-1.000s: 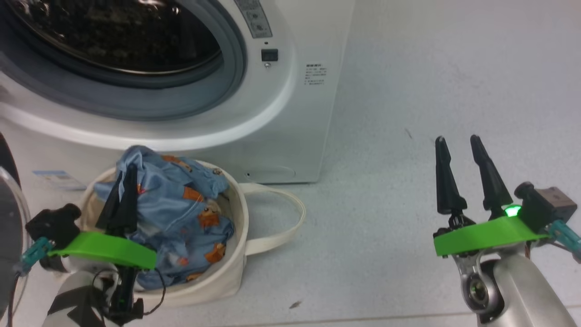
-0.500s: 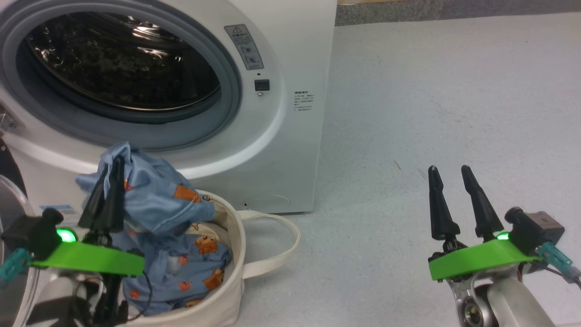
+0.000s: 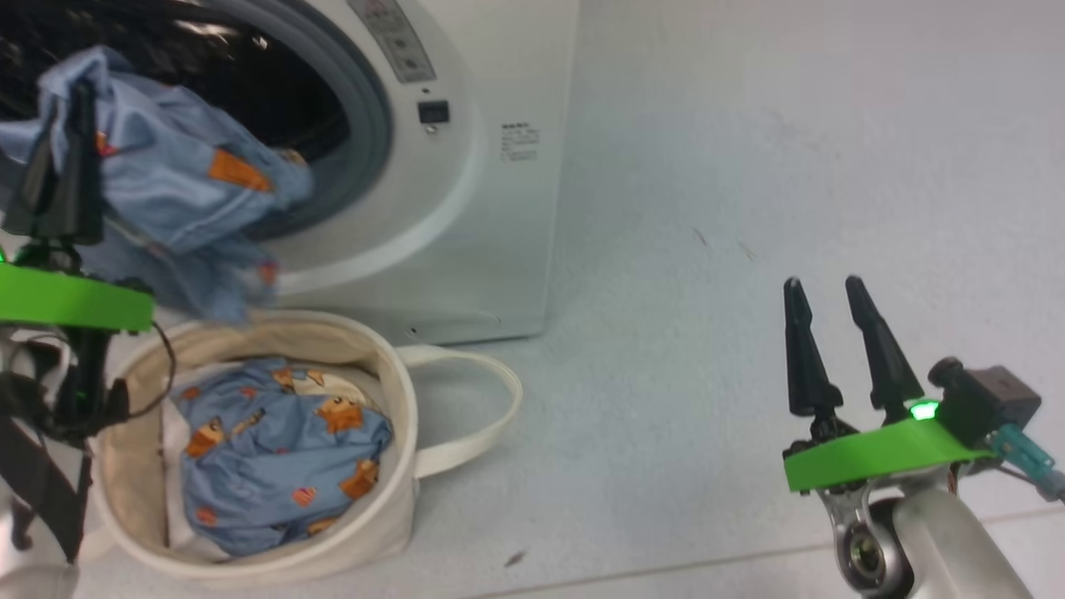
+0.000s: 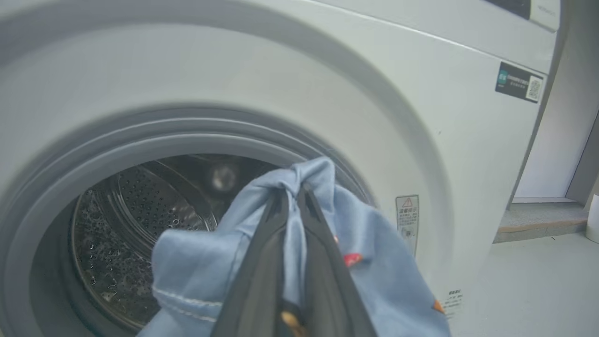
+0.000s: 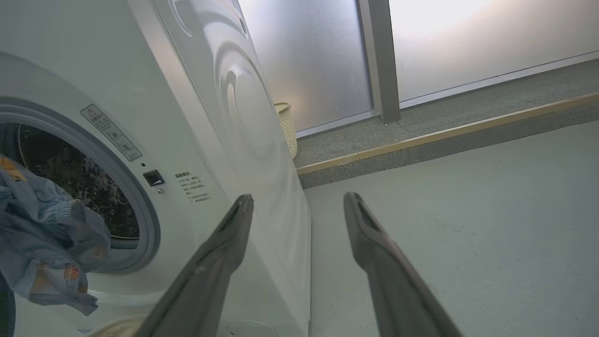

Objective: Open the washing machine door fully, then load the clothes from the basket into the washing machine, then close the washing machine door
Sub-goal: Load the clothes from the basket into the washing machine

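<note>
Before the open mouth of the washing machine [image 3: 491, 208], the left hand [image 3: 66, 108] is closed tight on a bunched fold of a light blue garment [image 3: 183, 191], with the cloth pinched between its two dark fingers. The garment hangs in front of the machine's grey gasket [image 3: 374, 125], and its loose end droops above the basket [image 3: 399, 391]. The basket stands on the floor [image 3: 749, 166] just in front of the machine, below the opening, with more clothes [image 3: 274, 449] of the same bear print lying inside. To the machine's right, well apart from it, the right hand [image 3: 822, 284] hovers over the floor, fingers spread, nothing between them.
</note>
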`<state>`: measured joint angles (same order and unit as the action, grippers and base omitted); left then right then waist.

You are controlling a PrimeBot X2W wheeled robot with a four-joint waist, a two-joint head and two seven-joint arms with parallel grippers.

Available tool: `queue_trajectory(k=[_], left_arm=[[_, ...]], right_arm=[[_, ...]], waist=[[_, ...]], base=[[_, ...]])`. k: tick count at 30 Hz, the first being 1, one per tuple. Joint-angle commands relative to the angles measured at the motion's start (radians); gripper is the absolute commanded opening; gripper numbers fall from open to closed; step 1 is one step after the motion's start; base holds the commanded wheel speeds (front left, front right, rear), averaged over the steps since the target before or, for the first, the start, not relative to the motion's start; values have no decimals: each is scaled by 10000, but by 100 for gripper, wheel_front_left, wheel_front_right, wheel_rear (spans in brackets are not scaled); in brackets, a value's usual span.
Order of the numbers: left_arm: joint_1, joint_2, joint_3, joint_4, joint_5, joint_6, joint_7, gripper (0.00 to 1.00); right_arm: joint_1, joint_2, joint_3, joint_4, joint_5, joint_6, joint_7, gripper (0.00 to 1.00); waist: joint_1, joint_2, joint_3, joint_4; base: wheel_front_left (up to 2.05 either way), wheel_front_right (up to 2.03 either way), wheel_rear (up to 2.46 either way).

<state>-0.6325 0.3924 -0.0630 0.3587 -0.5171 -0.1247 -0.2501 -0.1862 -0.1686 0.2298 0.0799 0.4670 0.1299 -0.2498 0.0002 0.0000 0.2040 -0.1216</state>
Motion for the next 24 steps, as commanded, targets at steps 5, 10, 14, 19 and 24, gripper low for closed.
queue_trajectory(k=[5, 10, 14, 19, 24], left_arm=[[-834, 382, 759, 492, 114, -59, -113, 0], [-1566, 268, 1048, 1462, 535, -59, -114, 0], [-2273, 156, 1222, 2191, 905, -59, -115, 0], [-3163, 96, 1398, 3484, 1475, -59, -115, 0], [-4342, 95, 1468, 4565, 2096, 89, -116, 0]], right_arm=[[-502, -156, 147, -505, -125, 8, -120, 100], [-694, -314, 53, -709, -224, 8, -120, 100], [-738, -445, -124, -859, -315, 8, -120, 100], [-720, -523, -350, -1062, -410, 8, -120, 100], [-708, -574, -622, -1315, -522, 8, -120, 100]], waist=[[-2, 0, 925, -500], [-2, 0, 1693, -799], [-2, 0, 2330, -942], [-2, 0, 3074, -1065], [-2, 0, 3852, -1083]], base=[[0, 0, 0], [0, 0, 0], [0, 0, 0], [0, 0, 0], [0, 0, 0]])
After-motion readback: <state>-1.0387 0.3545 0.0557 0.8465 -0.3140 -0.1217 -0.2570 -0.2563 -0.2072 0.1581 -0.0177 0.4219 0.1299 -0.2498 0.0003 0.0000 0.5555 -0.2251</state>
